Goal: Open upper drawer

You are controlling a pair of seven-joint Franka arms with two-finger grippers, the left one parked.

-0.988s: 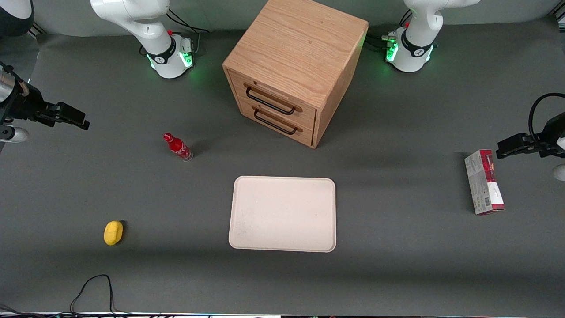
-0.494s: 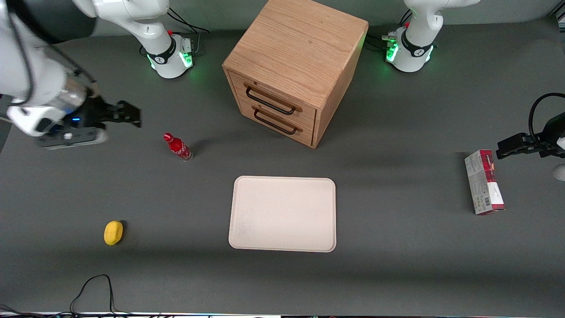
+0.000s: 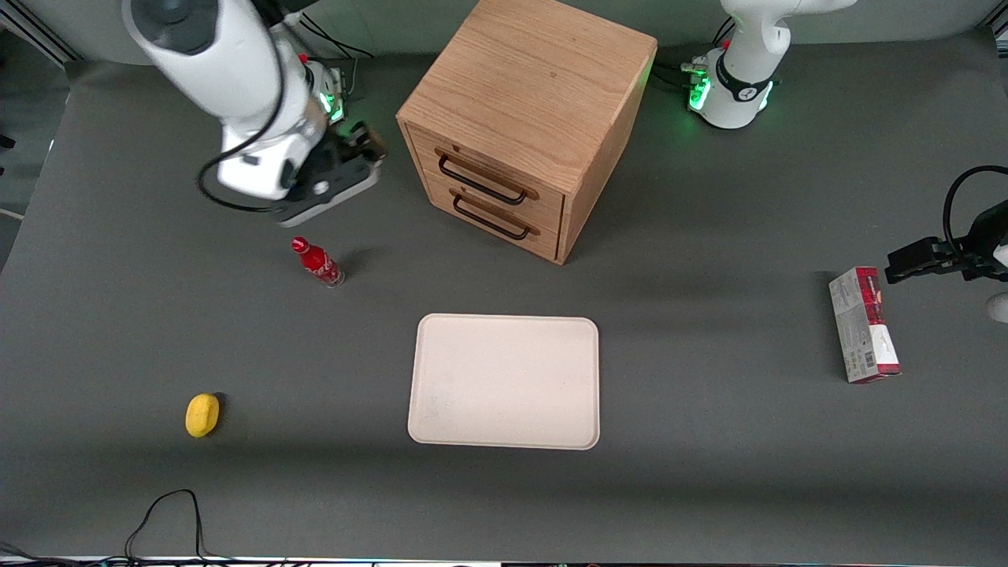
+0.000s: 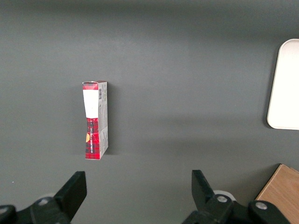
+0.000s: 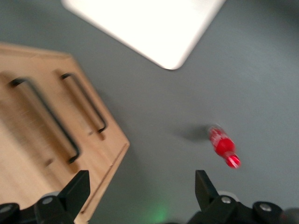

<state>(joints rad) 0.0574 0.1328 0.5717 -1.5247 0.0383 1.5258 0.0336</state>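
Beside upper drawer (image 3: 482, 179): spread gripper (image 3: 364, 147).

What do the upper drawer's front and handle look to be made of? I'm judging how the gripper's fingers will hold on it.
The upper drawer front looks like light oak with a matte finish: grain lines show. Its handle seems to be thin black wire, probably coated metal. The gripper is open, beside the cabinet, not yet touching it.

A red bottle (image 3: 317, 263) stands on the grey surface (image 3: 709, 472). A cream tray (image 3: 504, 381) lies nearer the front camera, as does a yellow lemon (image 3: 201, 414). A red-and-white carton (image 3: 863, 324) lies toward the parked arm's end.
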